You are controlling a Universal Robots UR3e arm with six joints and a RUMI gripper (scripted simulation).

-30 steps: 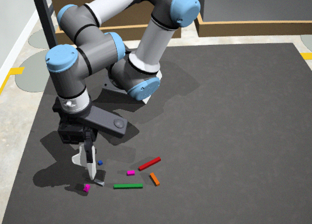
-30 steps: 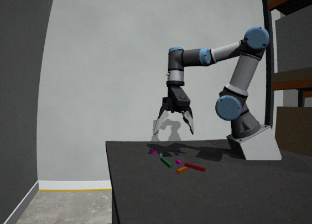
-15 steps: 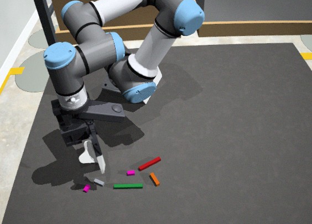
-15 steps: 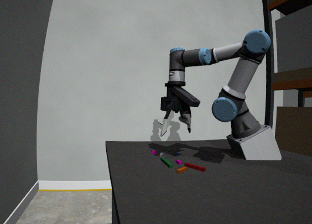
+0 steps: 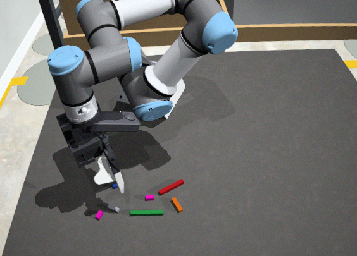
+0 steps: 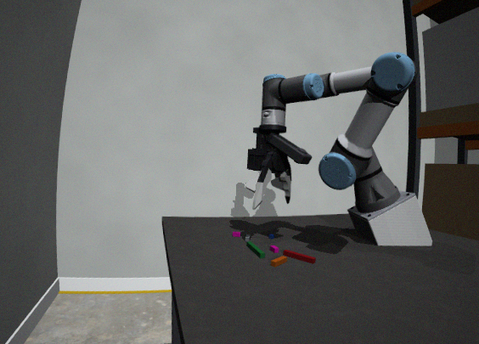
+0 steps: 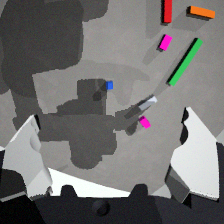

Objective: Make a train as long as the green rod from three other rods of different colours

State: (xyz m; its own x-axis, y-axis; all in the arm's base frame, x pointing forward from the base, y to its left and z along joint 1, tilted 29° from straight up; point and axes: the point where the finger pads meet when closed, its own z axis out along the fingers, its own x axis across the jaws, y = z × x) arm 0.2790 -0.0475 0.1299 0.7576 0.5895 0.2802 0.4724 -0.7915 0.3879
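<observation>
The grey, white and blue six-joint arm (image 5: 147, 8) (image 6: 370, 120) is bent at its elbow, its wrist directed downward, with the black two-jaw gripper with pale angular fingertips (image 5: 111, 179) (image 6: 273, 204) standing wide open, raised and unloaded.

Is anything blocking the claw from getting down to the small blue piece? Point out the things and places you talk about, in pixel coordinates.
Nothing visible stands between the open gripper (image 5: 111, 185) (image 6: 273, 205) (image 7: 111, 119) and the blue rod (image 5: 114, 186) (image 6: 272, 236) (image 7: 109, 85); only shadow lies close beside it, and the other rods lie apart from it.
</observation>
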